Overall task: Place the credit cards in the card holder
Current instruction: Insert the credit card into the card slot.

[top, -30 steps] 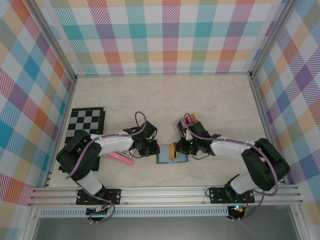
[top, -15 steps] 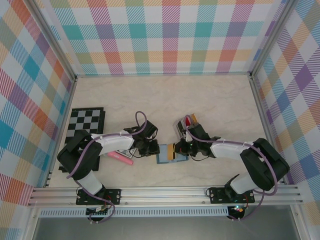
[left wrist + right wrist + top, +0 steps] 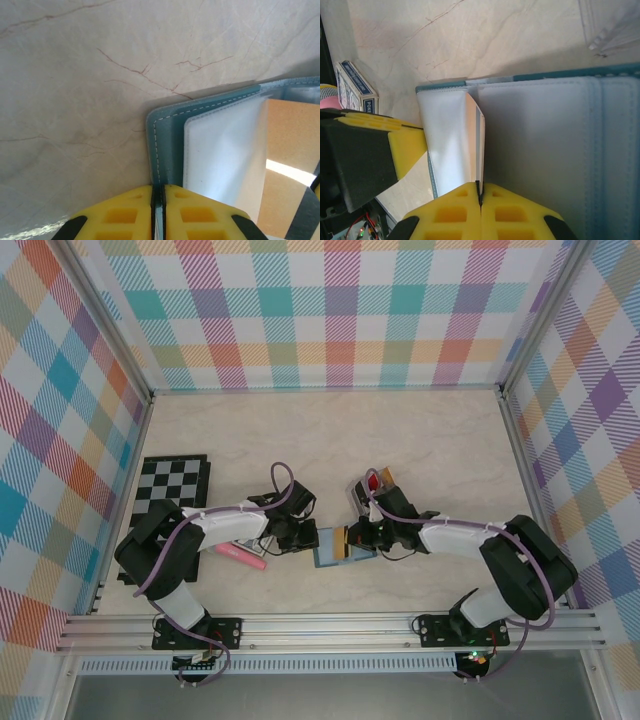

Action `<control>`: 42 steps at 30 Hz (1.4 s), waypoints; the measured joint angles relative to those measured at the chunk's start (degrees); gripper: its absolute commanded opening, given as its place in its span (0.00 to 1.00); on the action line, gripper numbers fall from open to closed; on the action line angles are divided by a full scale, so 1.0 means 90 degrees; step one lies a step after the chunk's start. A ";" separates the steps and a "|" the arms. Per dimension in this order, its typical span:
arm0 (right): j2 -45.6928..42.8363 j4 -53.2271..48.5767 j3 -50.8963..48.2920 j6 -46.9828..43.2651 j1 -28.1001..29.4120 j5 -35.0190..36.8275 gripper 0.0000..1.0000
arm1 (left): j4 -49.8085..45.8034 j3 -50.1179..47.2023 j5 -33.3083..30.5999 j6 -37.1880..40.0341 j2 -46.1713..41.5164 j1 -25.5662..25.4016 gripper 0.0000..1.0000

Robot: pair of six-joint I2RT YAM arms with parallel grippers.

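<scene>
The card holder point(image 3: 332, 554) is seen lying open on the marbled table point(image 3: 330, 440), between the two grippers at the near edge, and is taken here as the landmark. Its left edge is clamped by the left gripper point(image 3: 306, 538); in the left wrist view the yellow fingers point(image 3: 125, 215) are pressed together on the stitched teal cover point(image 3: 164, 135), beside a clear sleeve point(image 3: 220, 150). A tan-gold card point(image 3: 343, 542) is pinched by the right gripper point(image 3: 352, 538) over the holder's middle. In the right wrist view this gripper point(image 3: 480, 192) is closed on the card's lower edge, and the card point(image 3: 473, 145) is held upright against the sleeve, its far end reaching the holder's top rim. The pale blue inner panel point(image 3: 545, 145) is spread out to the right of the card. The rest of the credit cards point(image 3: 377, 480) are stacked behind the holder, just beyond the right arm, with red and tan faces showing. A pink stick point(image 3: 240, 556) is laid to the left of the holder, beyond the left gripper. A playing-card box point(image 3: 355, 87) is seen near the holder's left side. A chessboard point(image 3: 172, 483) is placed well apart from the holder, to the far left and behind.
</scene>
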 measured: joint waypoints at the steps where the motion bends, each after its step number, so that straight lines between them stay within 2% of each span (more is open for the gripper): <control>1: -0.0049 -0.0078 0.0000 -0.0029 0.0012 0.0002 0.06 | 0.0005 0.0005 0.0002 0.0000 0.0002 -0.0005 0.10; 8: -0.0163 -0.0245 -0.0036 -0.0041 0.0027 0.0019 0.06 | 0.0039 0.0049 0.0051 0.0053 0.0058 -0.0012 0.08; 21: 0.0158 0.0219 -0.0119 0.0194 0.0027 -0.0148 0.11 | 0.0036 0.0056 0.0073 0.0073 0.0073 -0.0012 0.08; 25: 0.0177 0.0056 -0.0044 0.0146 0.0029 -0.0141 0.17 | 0.0036 0.0056 0.0070 0.0092 0.0073 -0.0012 0.08; 30: 0.0158 -0.0568 0.0102 0.0000 0.0073 0.0036 0.30 | 0.0087 0.0090 0.0087 0.0119 0.0109 -0.0044 0.07; 32: 0.0080 -0.0799 0.0165 -0.0053 0.0080 0.0129 0.29 | 0.0192 0.0092 0.0109 0.0141 0.0136 -0.0073 0.07; 35: 0.0041 -0.0964 0.0228 -0.0102 0.0083 0.0199 0.21 | 0.0233 0.0092 0.0134 0.0172 0.0155 -0.0090 0.07; 42: 0.0328 -0.1042 0.0425 -0.0073 0.0092 0.0129 0.13 | 0.0236 0.0095 0.0146 0.0189 0.0155 -0.0090 0.07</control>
